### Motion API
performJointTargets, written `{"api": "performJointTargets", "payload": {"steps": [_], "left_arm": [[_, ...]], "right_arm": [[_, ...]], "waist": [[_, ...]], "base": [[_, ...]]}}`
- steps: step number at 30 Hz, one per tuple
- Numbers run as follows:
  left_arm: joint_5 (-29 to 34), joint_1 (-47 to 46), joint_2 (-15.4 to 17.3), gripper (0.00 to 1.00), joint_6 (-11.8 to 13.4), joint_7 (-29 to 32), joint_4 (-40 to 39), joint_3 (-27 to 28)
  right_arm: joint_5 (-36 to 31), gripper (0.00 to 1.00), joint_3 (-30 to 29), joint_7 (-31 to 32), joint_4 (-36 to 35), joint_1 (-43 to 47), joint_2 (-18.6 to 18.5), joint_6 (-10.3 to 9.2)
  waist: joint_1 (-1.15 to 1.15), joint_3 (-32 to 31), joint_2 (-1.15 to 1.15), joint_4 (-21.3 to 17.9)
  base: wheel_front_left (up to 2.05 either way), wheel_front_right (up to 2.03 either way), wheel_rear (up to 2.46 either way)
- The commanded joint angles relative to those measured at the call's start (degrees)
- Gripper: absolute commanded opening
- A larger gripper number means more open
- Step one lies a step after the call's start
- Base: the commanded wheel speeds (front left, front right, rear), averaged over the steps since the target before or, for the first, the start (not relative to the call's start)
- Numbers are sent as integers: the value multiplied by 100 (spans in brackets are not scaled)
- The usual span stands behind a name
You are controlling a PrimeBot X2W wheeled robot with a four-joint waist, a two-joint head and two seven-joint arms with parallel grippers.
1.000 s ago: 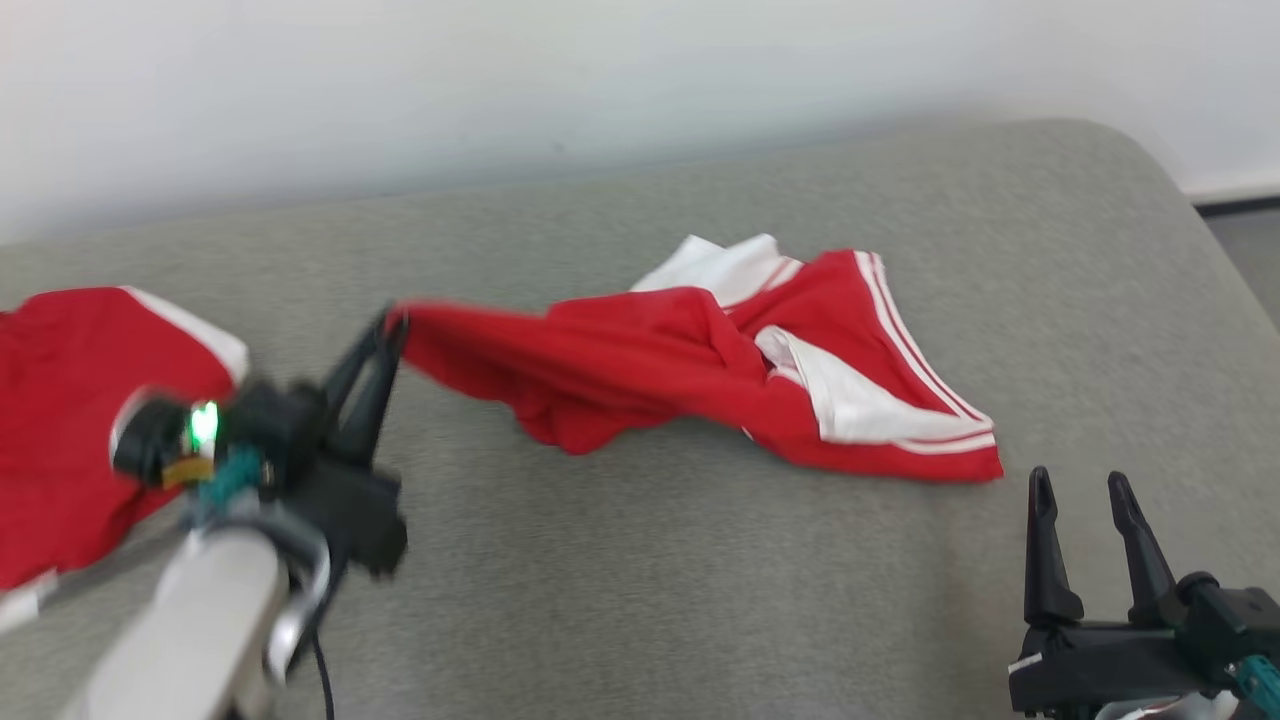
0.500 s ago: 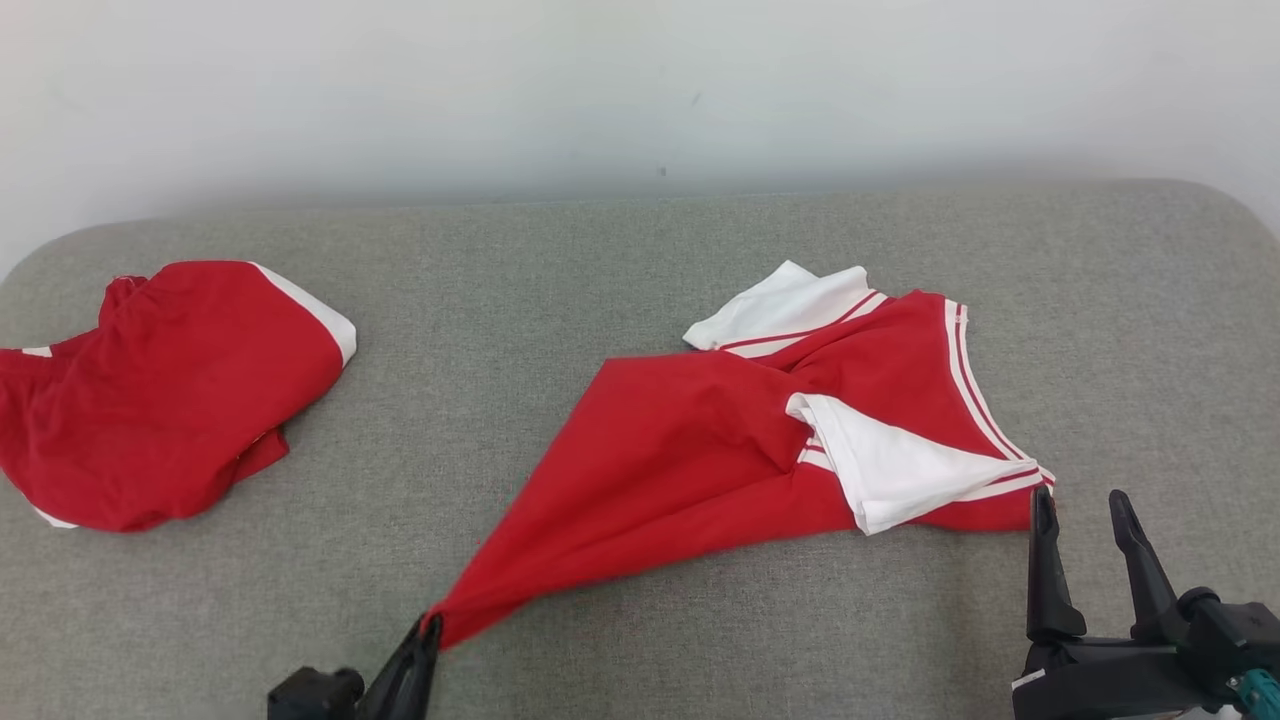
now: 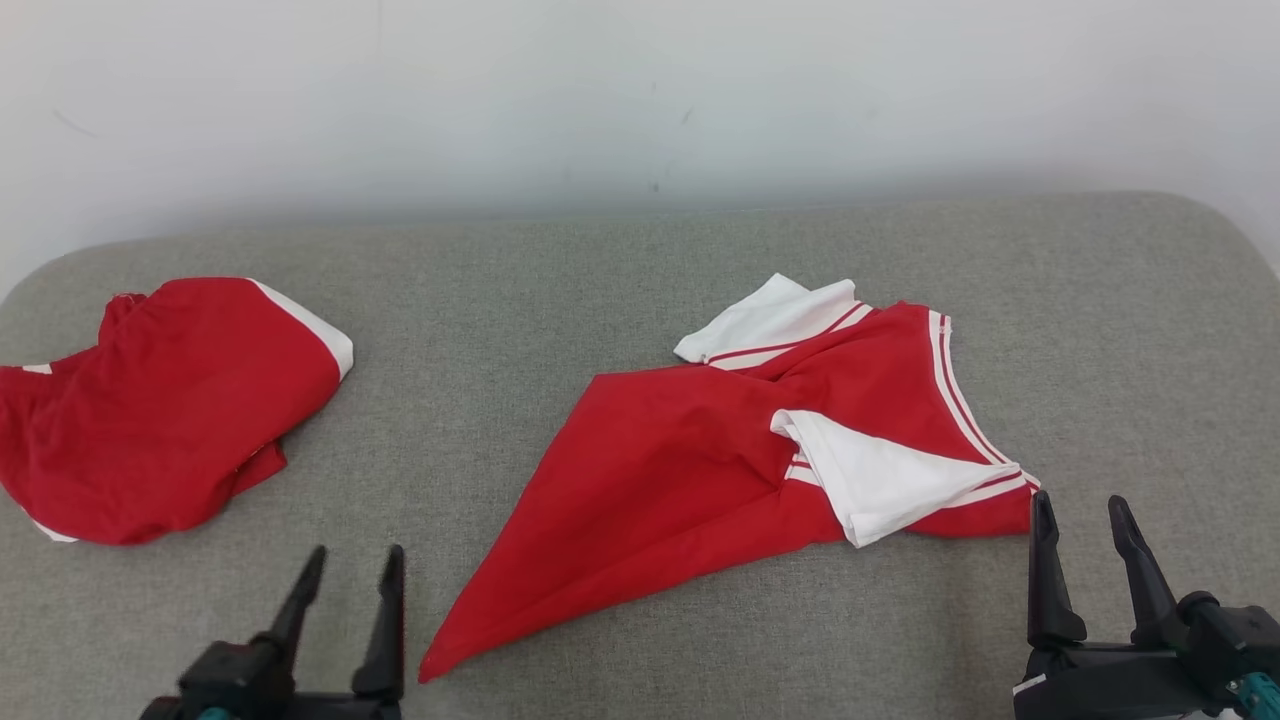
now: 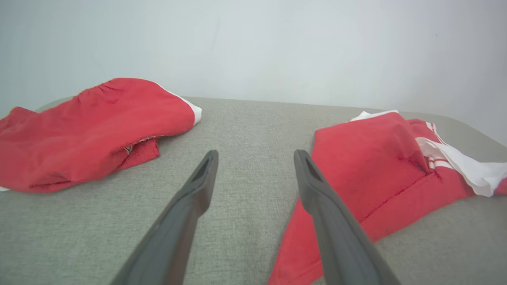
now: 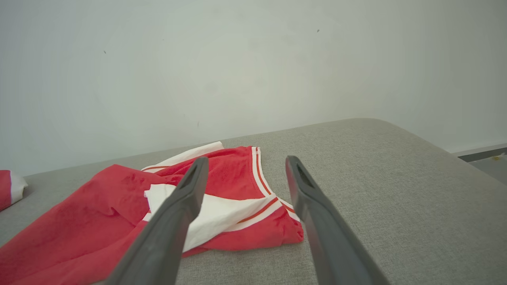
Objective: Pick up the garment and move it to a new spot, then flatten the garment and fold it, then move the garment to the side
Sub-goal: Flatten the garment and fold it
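The garment [image 3: 680, 470] is red with white striped trim and lies crumpled on the grey padded surface [image 3: 560, 290], one corner drawn out to a point at the front. My left gripper [image 3: 357, 552] stands open just left of that pointed corner, holding nothing. In the left wrist view the gripper [image 4: 256, 152] has bare grey fabric between its fingers, with the garment [image 4: 368, 170] to its right. My right gripper [image 3: 1080, 500] is open just in front of the garment's right corner. In the right wrist view the gripper [image 5: 246, 159] faces the garment's white sleeve [image 5: 222, 213].
A second red garment [image 3: 160, 410] with a white band lies bunched at the far left, also in the left wrist view [image 4: 87, 126]. A pale wall [image 3: 640, 90] rises behind the surface. The surface's rounded right edge drops to the floor [image 5: 483, 156].
My left gripper was shut on the garment's corner, dragging it forward; it has opened and let go, and the corner now lies on the surface. The head camera has also shifted.
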Motion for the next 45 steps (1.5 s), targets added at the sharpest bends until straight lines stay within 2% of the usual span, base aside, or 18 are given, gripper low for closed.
{"api": "performJointTargets", "payload": {"steps": [1, 7, 16, 23, 30, 35, 40, 41, 42, 43, 45], "left_arm": [[102, 115, -66, 100, -34, -17, -93, 185], [695, 450, -470, 100, -89, -18, -564, 1168], [1189, 752, -869, 100, -429, -18, -598, 1855], [1423, 555, -1058, 100, -622, -19, -556, 2004], [1621, 420, -1195, 100, -750, -19, -509, 2040], [1670, 350, -1257, 100, -818, -19, -435, 2018], [1700, 321, -1290, 100, -843, -18, -378, 2061], [1710, 323, -1294, 100, -851, -19, -370, 2066], [1721, 328, -1296, 100, -858, -19, -365, 2072], [1730, 337, -1298, 100, -865, -19, -359, 2080], [1745, 365, -1310, 100, -876, -19, -361, 2086]], "right_arm": [[-18, 100, 2, -4, -8, 44, -9, -13], [-43, 100, 52, -4, 6, 110, -3, -13], [50, 100, 176, -3, 225, 175, -57, -13], [148, 100, 559, -4, 694, -147, -135, -13], [312, 100, 949, -5, 1716, -753, -102, -13], [414, 100, 967, -4, 2460, -1093, -36, -13], [435, 100, 827, -3, 2893, -1261, 26, -13], [446, 58, 808, -4, 2954, -1301, 41, -13], [472, 22, 789, -4, 3029, -1337, 53, -13], [484, 0, 785, -4, 3107, -1368, 61, -13], [450, 0, 701, -5, 3089, -1442, 59, -13]], "waist": [[0, -38, 0, -7], [0, -169, 0, -26], [0, -167, 0, 24], [0, -20, 0, 176], [0, 125, 0, 409], [0, 140, 0, 584], [0, 115, 0, 671], [0, 105, 0, 683], [0, 97, 0, 690], [0, 92, 0, 693], [0, 87, 0, 688]], "base": [[0, 0, 0], [0, 0, 0], [0, 0, 0], [0, 0, 0], [0, 0, 0], [0, 0, 0], [0, 0, 0], [0, 0, 0], [0, 0, 0], [0, 0, 0], [0, 0, 0]]}}
